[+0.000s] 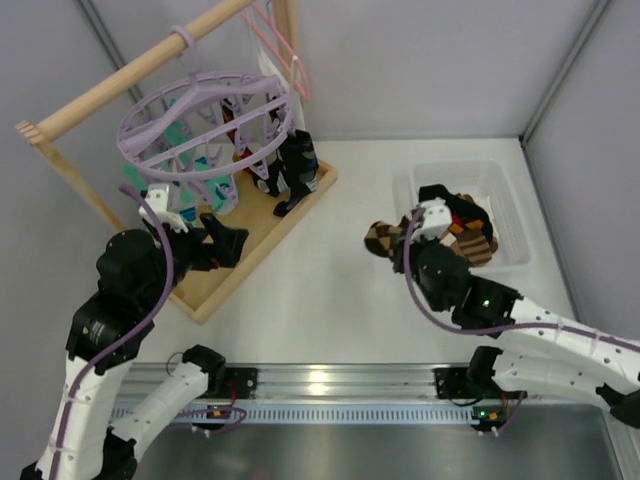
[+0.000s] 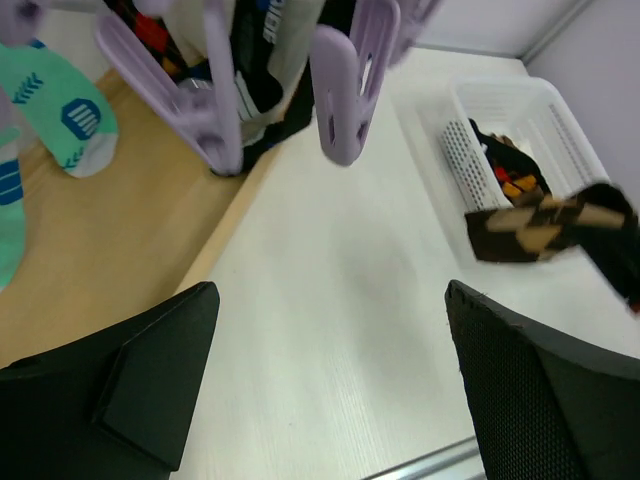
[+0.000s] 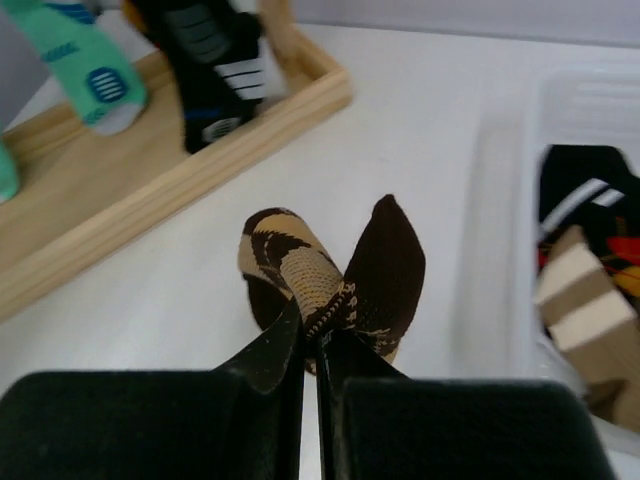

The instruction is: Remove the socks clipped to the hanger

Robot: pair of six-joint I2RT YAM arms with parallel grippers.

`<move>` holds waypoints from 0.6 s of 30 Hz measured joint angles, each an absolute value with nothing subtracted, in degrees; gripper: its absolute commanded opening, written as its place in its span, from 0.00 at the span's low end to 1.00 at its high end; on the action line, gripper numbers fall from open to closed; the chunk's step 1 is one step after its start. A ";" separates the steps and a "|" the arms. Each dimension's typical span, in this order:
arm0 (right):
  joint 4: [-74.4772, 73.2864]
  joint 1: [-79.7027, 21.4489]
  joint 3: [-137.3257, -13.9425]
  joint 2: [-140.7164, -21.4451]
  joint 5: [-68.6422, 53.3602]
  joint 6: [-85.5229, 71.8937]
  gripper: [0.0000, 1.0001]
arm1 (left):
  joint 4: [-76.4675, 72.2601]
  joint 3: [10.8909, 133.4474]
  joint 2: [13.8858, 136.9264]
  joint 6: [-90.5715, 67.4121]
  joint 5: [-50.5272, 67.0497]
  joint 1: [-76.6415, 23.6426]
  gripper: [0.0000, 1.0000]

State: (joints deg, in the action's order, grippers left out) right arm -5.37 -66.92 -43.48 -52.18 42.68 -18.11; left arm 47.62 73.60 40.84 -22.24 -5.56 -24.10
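Pinching the brown diamond sock (image 3: 385, 270) between my pressed-together right fingers (image 3: 305, 335), I hold it over the counter (image 1: 330, 300) just beside the white basket (image 1: 505, 185). My left fingers (image 1: 225, 243) are spread and empty near the hanger (image 1: 232, 76), where mint socks (image 2: 70, 120) and black socks (image 1: 297, 165) dangle over a wooden tray (image 1: 230, 275). Its clips (image 2: 340, 100) blur up close.

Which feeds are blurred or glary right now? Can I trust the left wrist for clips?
Left wrist: the lavender clips near the lens are soft, and the patterned sock at right looks smeared. Right wrist: that sock is sharp between the right fingers; the white basket is washed out. Top external: glare on the metal rail.
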 measured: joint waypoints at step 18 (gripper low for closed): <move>-20.38 -2.68 -61.28 -76.53 10.04 -10.94 0.99 | 44.95 53.08 18.85 -21.04 2.13 -24.10 0.98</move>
